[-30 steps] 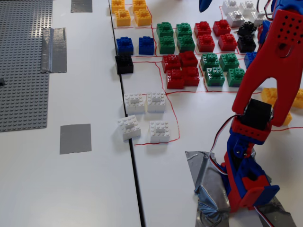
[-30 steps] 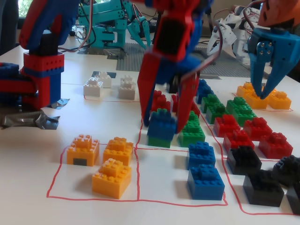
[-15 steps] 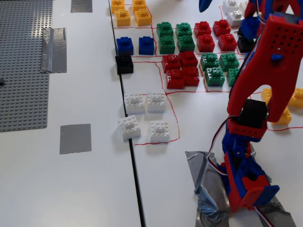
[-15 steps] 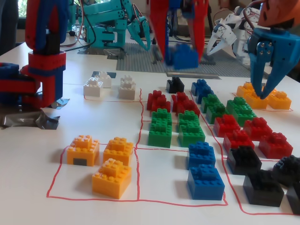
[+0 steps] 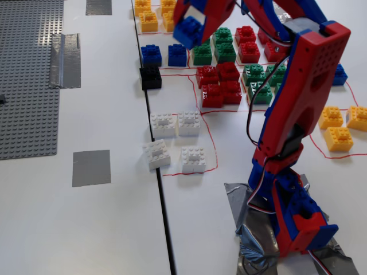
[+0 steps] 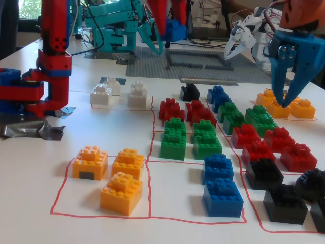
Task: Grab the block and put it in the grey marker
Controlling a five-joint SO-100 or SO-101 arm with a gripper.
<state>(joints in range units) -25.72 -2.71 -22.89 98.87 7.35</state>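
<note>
My gripper (image 5: 192, 33) is shut on a blue block (image 5: 187, 32) and holds it in the air above the blue and green blocks at the top of a fixed view. In the other fixed view the gripper (image 6: 170, 29) hangs at the top centre, with the blue block (image 6: 175, 30) between its red fingers (image 6: 159, 15). Grey tape markers lie on the left table: one near the front (image 5: 92, 168), one beside the baseplate (image 5: 64, 60) and one at the top edge (image 5: 98, 6). The gripper is far to the right of them.
A grey baseplate (image 5: 28, 80) lies at the left. White (image 5: 175, 124), red (image 5: 219, 84), green (image 5: 213, 52), yellow (image 5: 338, 127) and black (image 5: 150, 77) blocks sit in red-outlined areas. My arm's base (image 5: 295, 220) stands taped at front right. Other arms, teal (image 6: 117, 25), white (image 6: 249, 38) and blue (image 6: 292, 58), stand around.
</note>
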